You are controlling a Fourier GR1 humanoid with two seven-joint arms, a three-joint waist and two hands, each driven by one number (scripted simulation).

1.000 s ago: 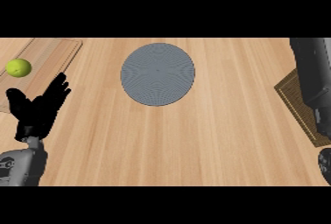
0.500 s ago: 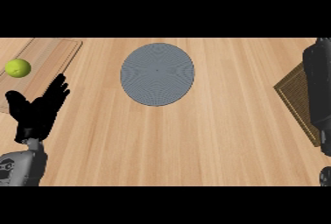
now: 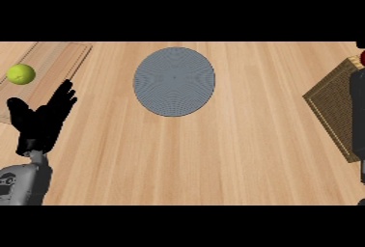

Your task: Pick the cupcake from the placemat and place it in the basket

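At the far right edge, just past the basket's (image 3: 329, 103) far corner, a dark red scrap (image 3: 361, 57) shows; whether it is the cupcake cannot be told. The right arm (image 3: 357, 111) has slid further right than half a second ago, uncovering more of the basket; its grasp cannot be made out. The grey placemat (image 3: 174, 81) lies mid-counter on pale wood (image 3: 214, 159). At the left, the left hand (image 3: 41, 120) stays open, holding nothing, near a green fruit (image 3: 21, 74) on a board (image 3: 61, 55).

Empty grey placemat (image 3: 174, 81), basket (image 3: 333, 106) rightward
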